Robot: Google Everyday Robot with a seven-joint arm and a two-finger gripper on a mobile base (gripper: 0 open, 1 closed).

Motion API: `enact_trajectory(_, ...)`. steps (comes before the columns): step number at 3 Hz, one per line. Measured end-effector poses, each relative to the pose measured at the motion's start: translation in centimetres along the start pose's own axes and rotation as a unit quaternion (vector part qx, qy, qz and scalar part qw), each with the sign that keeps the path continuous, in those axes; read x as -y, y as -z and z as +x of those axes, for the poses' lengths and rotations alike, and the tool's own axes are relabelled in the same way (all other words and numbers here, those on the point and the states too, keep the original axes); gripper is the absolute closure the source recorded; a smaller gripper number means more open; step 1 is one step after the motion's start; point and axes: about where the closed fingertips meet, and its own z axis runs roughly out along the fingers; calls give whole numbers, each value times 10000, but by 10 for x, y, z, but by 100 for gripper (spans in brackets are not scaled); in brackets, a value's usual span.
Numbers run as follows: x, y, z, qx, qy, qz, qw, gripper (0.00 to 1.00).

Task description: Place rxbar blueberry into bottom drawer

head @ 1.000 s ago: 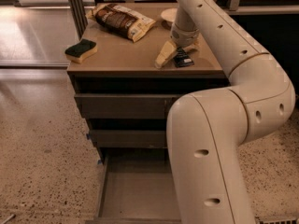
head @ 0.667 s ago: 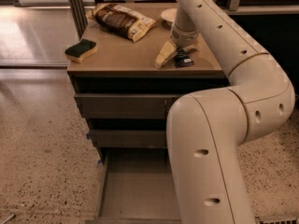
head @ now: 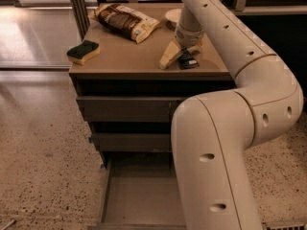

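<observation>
Hovering low at the right front of the cabinet (head: 134,63) top, the gripper (head: 178,57) sits right at the bar (head: 188,60). The jaws are not yet clenched on it; whether they are closing I cannot tell. The bar lies flat on the cabinet top near its front edge, a small dark packet partly covered by the gripper, so the task looks to be at the pickup step.

By its look the bar is light and fairly stiff inside a slick wrapper, so it should not sag, but it could slide out of a weak pinch. It is thin and lies flush on the top, so a hold across its narrow width near the middle seems best, with the crimped ends left alone.

The arm (head: 230,128) runs from the gripper down past the cabinet's right side and hides part of its front. The drawer (head: 139,195) stands pulled out at the cabinet's foot, its floor bare. A bag (head: 127,21) lies at the back of the top, a pale dish (head: 171,16) at the back right, and a sponge (head: 83,51) at the left edge.
</observation>
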Motion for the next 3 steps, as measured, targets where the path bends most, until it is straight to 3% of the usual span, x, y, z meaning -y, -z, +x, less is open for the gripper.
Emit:
enact_trajectory(2,0,0,0,0,0,0,10000,88)
enact_trajectory(3,1,28,-6,1,-1,1,10000,100)
